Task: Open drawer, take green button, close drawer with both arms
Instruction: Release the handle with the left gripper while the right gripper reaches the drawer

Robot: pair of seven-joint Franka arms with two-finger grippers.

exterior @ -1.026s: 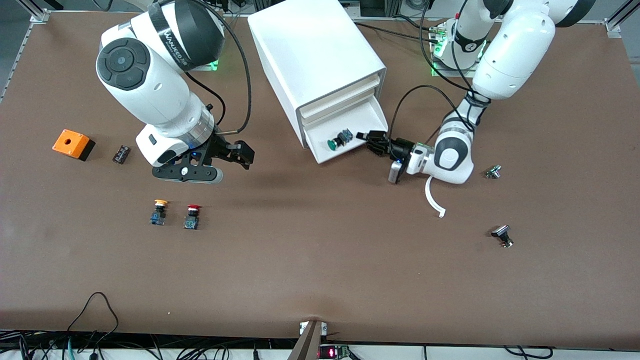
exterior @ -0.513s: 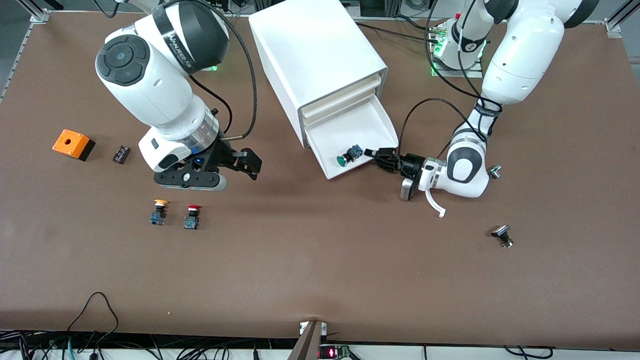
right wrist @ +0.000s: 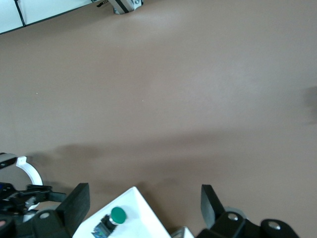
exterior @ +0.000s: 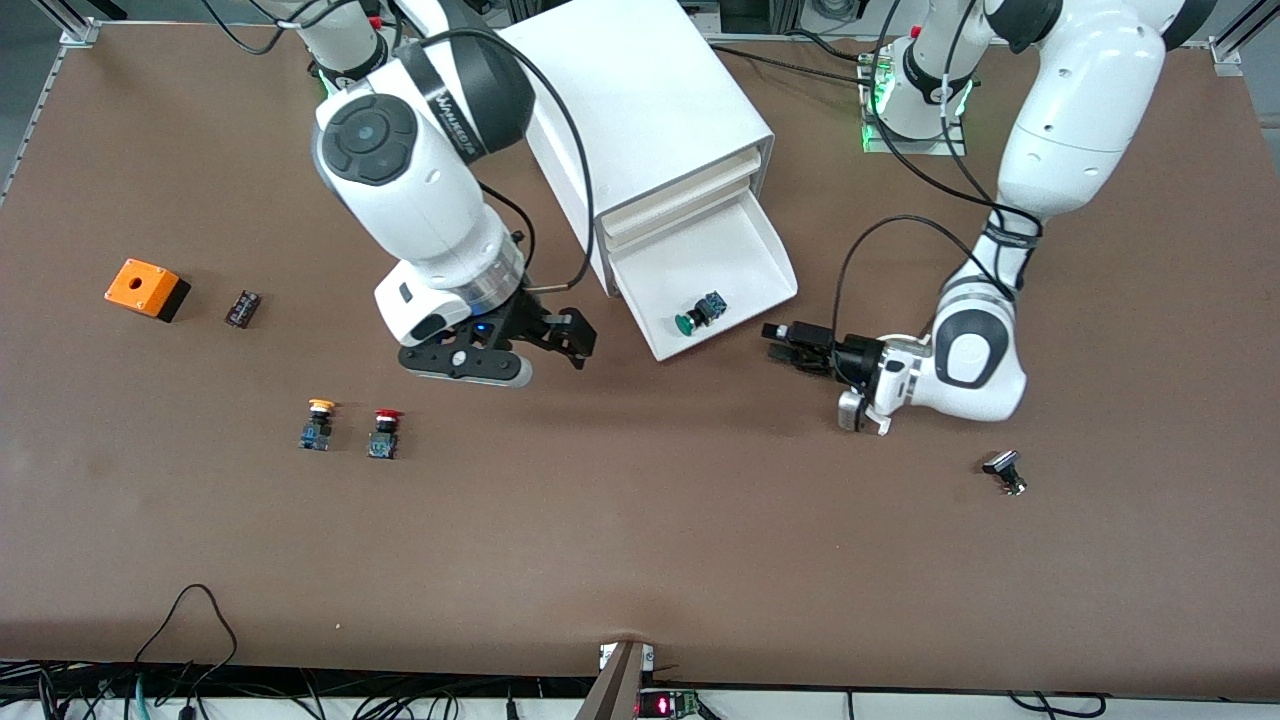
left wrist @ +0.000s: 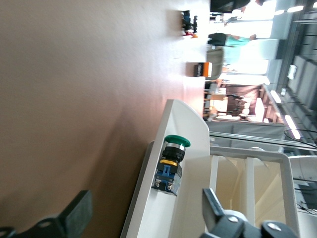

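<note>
The white cabinet [exterior: 640, 110] stands at the table's middle. Its lowest drawer [exterior: 745, 262] is pulled out. The green-capped button [exterior: 697, 313] lies on its side in the drawer near the front rim; it also shows in the left wrist view [left wrist: 171, 158] and the right wrist view [right wrist: 115, 216]. My left gripper [exterior: 772, 342] is open and empty, just off the drawer's front corner toward the left arm's end; in its wrist view [left wrist: 143, 213] the drawer rim [left wrist: 190, 119] lies ahead. My right gripper [exterior: 560, 340] is open and empty, over the table beside the drawer's other front corner [right wrist: 143, 206].
A yellow-capped button [exterior: 320, 423] and a red-capped button [exterior: 384, 432] stand nearer the front camera than the right gripper. An orange box [exterior: 146, 287] and a small black part [exterior: 242, 307] lie toward the right arm's end. A black-and-silver part [exterior: 1005, 471] lies toward the left arm's end.
The drawer slid farther out, pulled by the left gripper. The left gripper then let go and drew back from it. The right arm swung across toward the drawer.
</note>
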